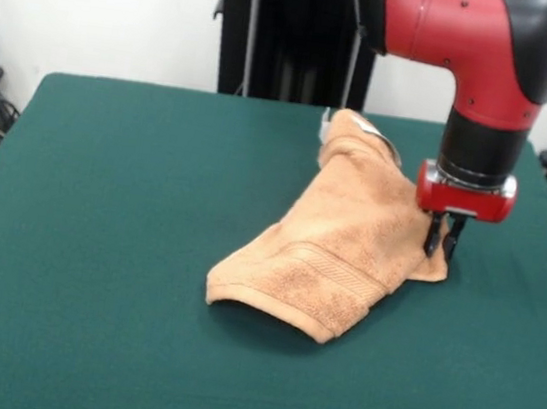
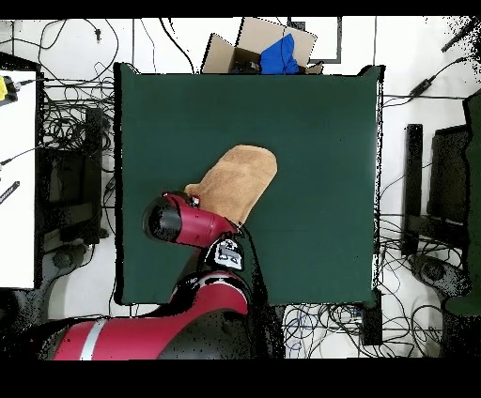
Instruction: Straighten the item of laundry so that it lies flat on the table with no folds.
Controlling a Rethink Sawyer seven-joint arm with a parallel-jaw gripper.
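The orange-tan towel (image 1: 339,243) lies crumpled on the green table (image 1: 112,204), folded over itself, with a woven band near its front end and white tags at its far end by the pedestal. In the overhead view the towel (image 2: 237,176) lies left of the table's (image 2: 319,122) centre, running towards the arm. My gripper (image 1: 442,249) points down at the towel's right edge, its two fingers close together and pinching the cloth just above the table. In the overhead view the arm's red head hides the gripper.
The red and black arm (image 1: 475,50) comes down over the table's far right part. The black pedestal (image 1: 296,36) stands behind the table. A cardboard box with a blue thing (image 2: 272,52) sits past the table's near edge. Cables lie on the floor around.
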